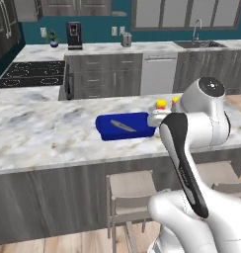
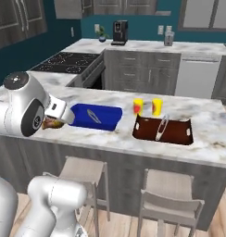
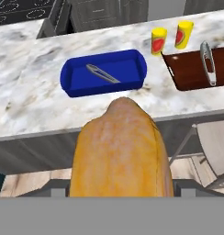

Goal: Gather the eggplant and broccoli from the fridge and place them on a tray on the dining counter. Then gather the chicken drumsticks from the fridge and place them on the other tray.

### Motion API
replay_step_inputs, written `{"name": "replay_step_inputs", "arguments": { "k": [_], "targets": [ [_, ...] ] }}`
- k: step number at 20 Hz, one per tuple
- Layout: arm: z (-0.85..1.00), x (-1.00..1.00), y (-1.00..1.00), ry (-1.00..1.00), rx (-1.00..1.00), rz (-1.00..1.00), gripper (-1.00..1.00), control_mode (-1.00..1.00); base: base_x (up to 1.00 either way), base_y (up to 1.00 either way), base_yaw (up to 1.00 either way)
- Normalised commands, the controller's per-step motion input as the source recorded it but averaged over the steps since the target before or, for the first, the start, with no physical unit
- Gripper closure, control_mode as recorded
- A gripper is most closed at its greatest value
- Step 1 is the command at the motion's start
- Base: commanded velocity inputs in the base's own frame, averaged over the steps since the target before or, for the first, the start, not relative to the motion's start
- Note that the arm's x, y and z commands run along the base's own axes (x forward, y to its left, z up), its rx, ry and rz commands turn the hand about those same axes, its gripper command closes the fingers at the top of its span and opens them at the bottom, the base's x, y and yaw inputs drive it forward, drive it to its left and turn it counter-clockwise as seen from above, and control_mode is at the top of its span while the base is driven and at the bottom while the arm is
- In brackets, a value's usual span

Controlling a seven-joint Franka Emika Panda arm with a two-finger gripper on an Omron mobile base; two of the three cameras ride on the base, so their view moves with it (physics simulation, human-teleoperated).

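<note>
In the hand view a golden-brown chicken drumstick (image 3: 120, 151) rises at lower centre, clamped in the pincer, whose jaws stand wide around its thick end. Beyond it, at upper centre, a blue rectangular tray (image 3: 103, 72) sits on the white marble table (image 3: 36, 110) with a grey metal tool lying inside. At the upper right a dark brown tray (image 3: 196, 69) holds metal tongs (image 3: 207, 62), with two yellow cans (image 3: 159, 40) just beside its far-left corner. In the right base view the drumstick (image 2: 51, 122) shows at mid-left, near the blue tray's (image 2: 94, 116) left end.
</note>
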Motion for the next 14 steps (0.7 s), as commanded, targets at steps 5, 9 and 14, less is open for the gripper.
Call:
{"name": "replay_step_inputs", "arguments": {
  "k": [5, 9, 14],
  "targets": [
    [0.0, 0.0, 0.0, 0.0, 0.0, 0.0, 1.0, 1.0, 0.58, 0.3, -0.3],
    [0.0, 0.0, 0.0, 0.0, 0.0, 0.0, 1.0, 1.0, 0.55, 0.17, -0.21],
    [0.0, 0.39, 0.06, 0.0, 0.0, -0.02, 1.0, -1.0, 0.41, 0.08, -0.07]
  ]
}}
